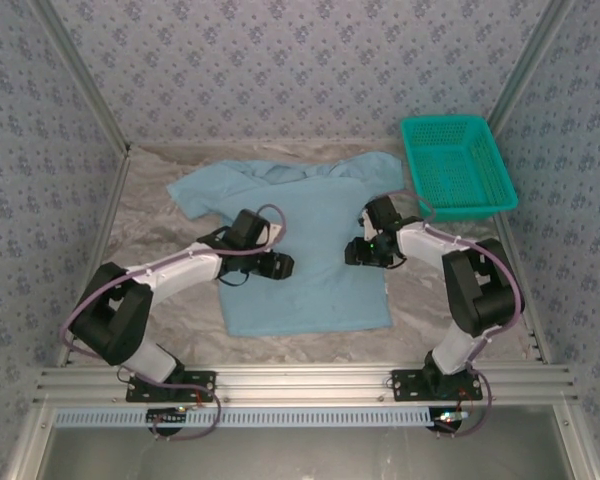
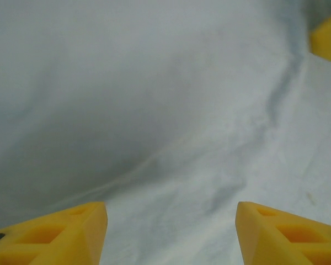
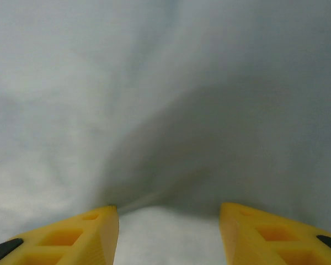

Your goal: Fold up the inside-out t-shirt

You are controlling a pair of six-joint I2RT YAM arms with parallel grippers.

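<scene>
T-shirt [image 1: 315, 200] is lying spread flat on the table [image 1: 150, 215], its mid-body directly under both sets of jaws. The left gripper [image 2: 171, 212] is holding its jaws spread, pinching nothing. The right gripper [image 3: 168, 212] is also standing spread, with a raised fold running up into the gap. Whether the pads are already touching cloth is hard to tell, since the close views are blurring. Both should be biting equal depths of fabric and lifting together, so the body isn't skewing.
</scene>
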